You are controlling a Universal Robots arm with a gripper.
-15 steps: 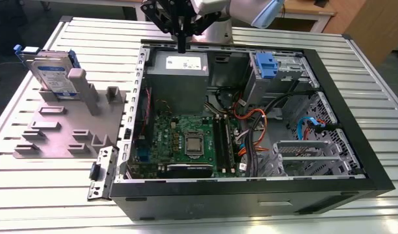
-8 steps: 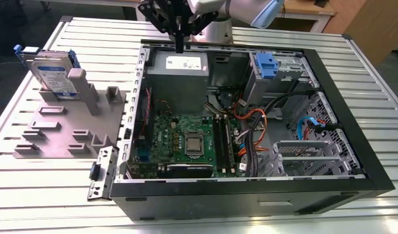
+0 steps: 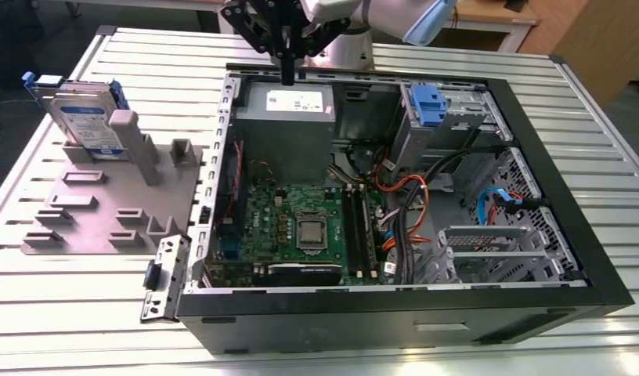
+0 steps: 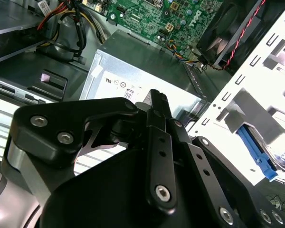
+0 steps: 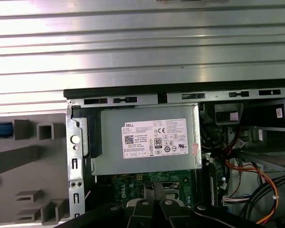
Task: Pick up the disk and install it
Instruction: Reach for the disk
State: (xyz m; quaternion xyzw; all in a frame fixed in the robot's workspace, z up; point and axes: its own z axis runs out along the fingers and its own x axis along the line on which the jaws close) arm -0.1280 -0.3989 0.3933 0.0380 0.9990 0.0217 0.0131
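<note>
The disk (image 3: 87, 119) stands on edge in a grey holder (image 3: 100, 211) at the exterior view's left, outside the computer case. It is silver-grey with a white and blue label and a blue frame. A blue strip of the disk (image 5: 1, 129) shows in the first wrist view. My gripper (image 3: 288, 77) hangs over the far edge of the open case, above the grey power supply box (image 3: 286, 106). Its black fingers (image 4: 157, 99) are pressed together, shut on nothing. The gripper is well to the right of the disk in the exterior view.
The open black computer case (image 3: 403, 305) lies on a slatted metal table (image 3: 69, 313). Inside are a green motherboard (image 3: 298, 223), orange and black cables (image 3: 403, 188), and a bare blue bracket (image 3: 428, 106) in the drive cage. The grey holder has several upright posts.
</note>
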